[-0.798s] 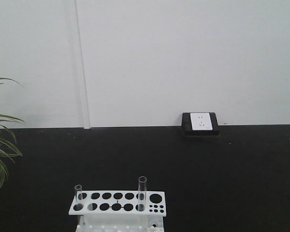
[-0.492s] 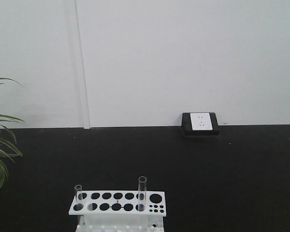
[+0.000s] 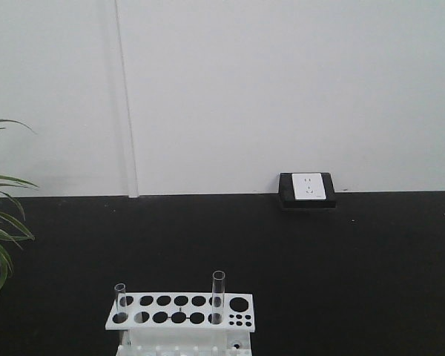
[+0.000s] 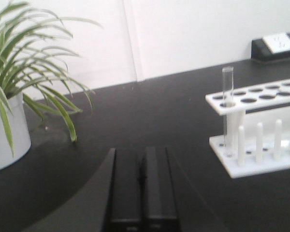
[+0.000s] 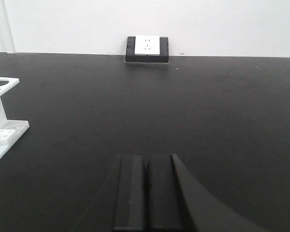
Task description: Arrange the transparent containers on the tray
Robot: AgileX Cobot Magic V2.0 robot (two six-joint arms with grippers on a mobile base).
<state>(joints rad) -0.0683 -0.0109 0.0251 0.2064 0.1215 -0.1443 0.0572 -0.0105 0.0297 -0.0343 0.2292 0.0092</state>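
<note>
- Front view: bottom centre, a white perforated plastic rack (image 3: 189,309) on the black worktop (image 3: 341,267) holds two slim clear glass test tubes upright: left tube (image 3: 120,297) at its end, right tube (image 3: 218,293) past the middle.
- Left wrist view: left gripper (image 4: 143,193) (bottom centre) jaws pressed together, empty.
- Right wrist view: right gripper (image 5: 146,198) jaws together, empty, at bottom centre.
</note>
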